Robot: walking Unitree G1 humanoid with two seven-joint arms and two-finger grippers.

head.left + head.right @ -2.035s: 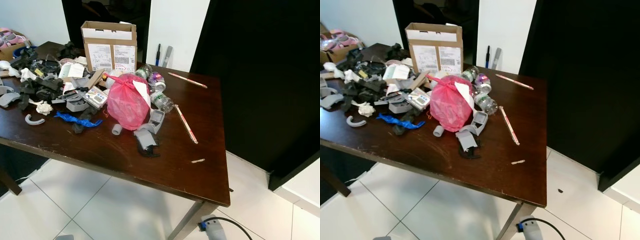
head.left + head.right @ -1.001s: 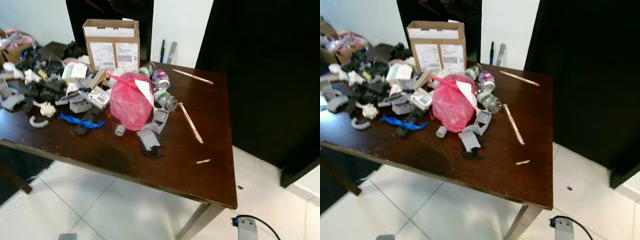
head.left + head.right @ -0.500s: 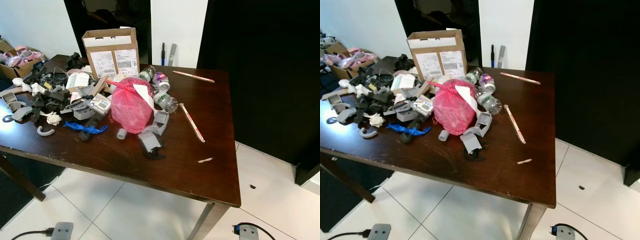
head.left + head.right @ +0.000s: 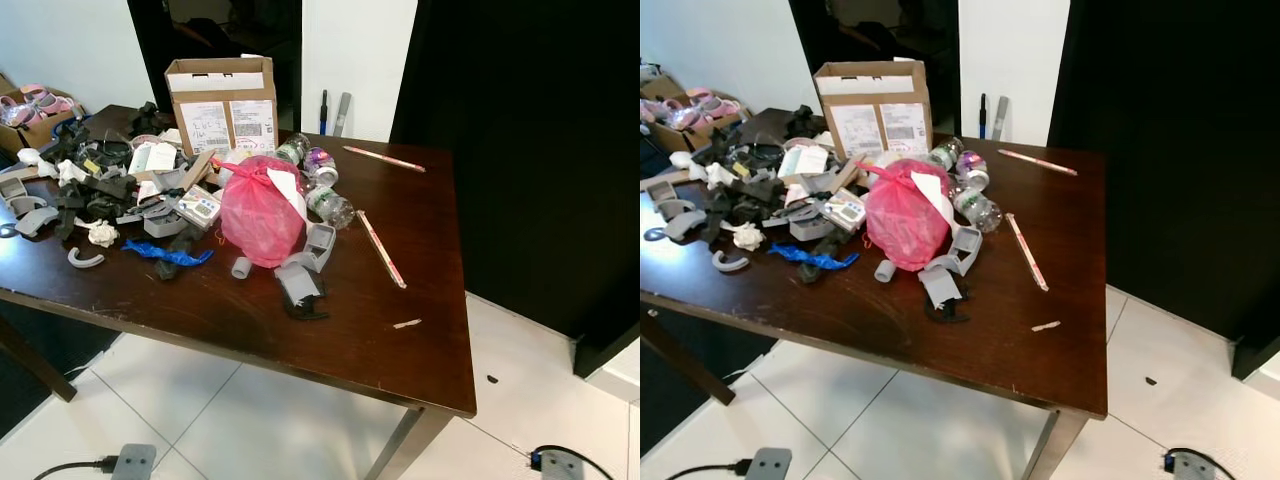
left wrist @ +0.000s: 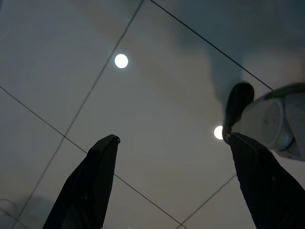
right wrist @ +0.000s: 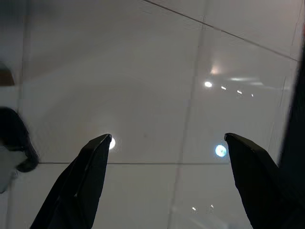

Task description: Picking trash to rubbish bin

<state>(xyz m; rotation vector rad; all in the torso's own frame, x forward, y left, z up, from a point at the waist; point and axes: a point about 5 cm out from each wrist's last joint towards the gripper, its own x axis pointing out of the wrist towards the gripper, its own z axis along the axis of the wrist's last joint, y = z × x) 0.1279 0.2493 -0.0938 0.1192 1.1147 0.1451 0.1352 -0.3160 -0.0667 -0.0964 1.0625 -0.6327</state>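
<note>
A tied pink plastic bag (image 4: 258, 212) of trash lies in the middle of the dark wooden table (image 4: 350, 330), among grey plastic scraps (image 4: 300, 282), empty bottles (image 4: 325, 203), a blue wrapper (image 4: 165, 253) and crumpled paper (image 4: 102, 232). Two long striped sticks (image 4: 380, 247) lie to the bag's right. My left gripper (image 5: 171, 138) hangs open over the tiled floor, nothing between its fingers. My right gripper (image 6: 167, 137) also hangs open above the glossy tiles.
An open cardboard box (image 4: 220, 100) stands at the table's far side, with a heap of black and grey clutter (image 4: 90, 185) to its left. A dark curtain (image 4: 530, 150) rises on the right. My arms, with their cables, hang above the white floor.
The whole picture has shifted slightly: the camera moved, and the table now sits a little lower and to the right. The things on the table have not moved.
</note>
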